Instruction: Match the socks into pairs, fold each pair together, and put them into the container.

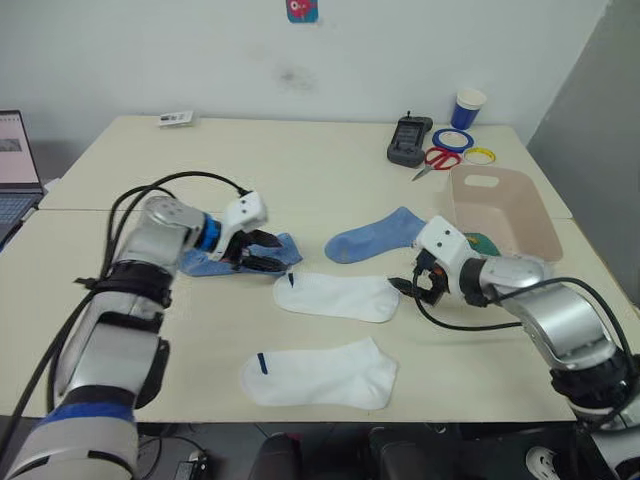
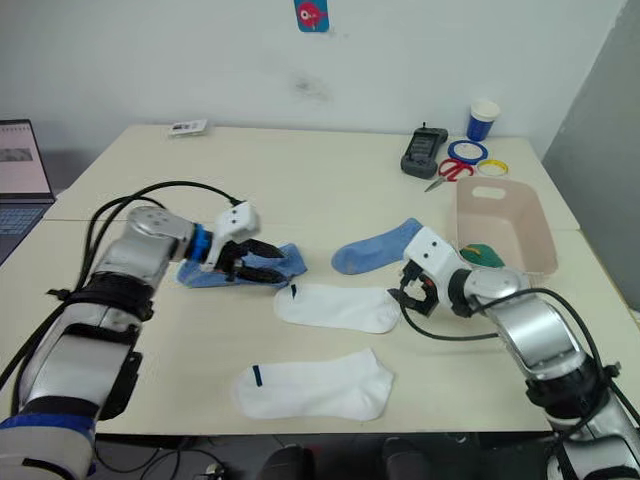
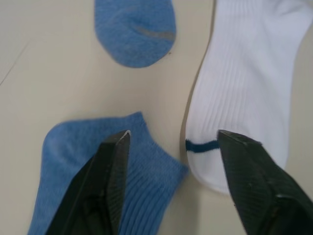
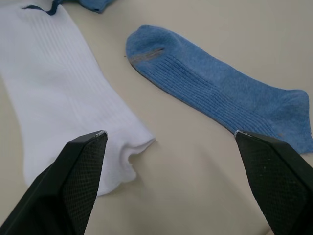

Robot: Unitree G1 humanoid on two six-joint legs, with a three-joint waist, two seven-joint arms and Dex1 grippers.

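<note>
While over the blue sock (image 1: pixel 240 258) with left gripper (image 3: pixel 171 139) partly open — right gripper (image 4: pixel 168 137) open too — needed to pinch only blue cloth, not the white sock (image 3: pixel 244 83).

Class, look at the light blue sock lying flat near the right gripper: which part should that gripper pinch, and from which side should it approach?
A judgement: pinch the toe end of the light blue sock, coming from above. It lies flat on the table, so only an edge can be nipped. In the right wrist view that rounded end points away from the open right gripper, clear of the white sock beside it.
</note>
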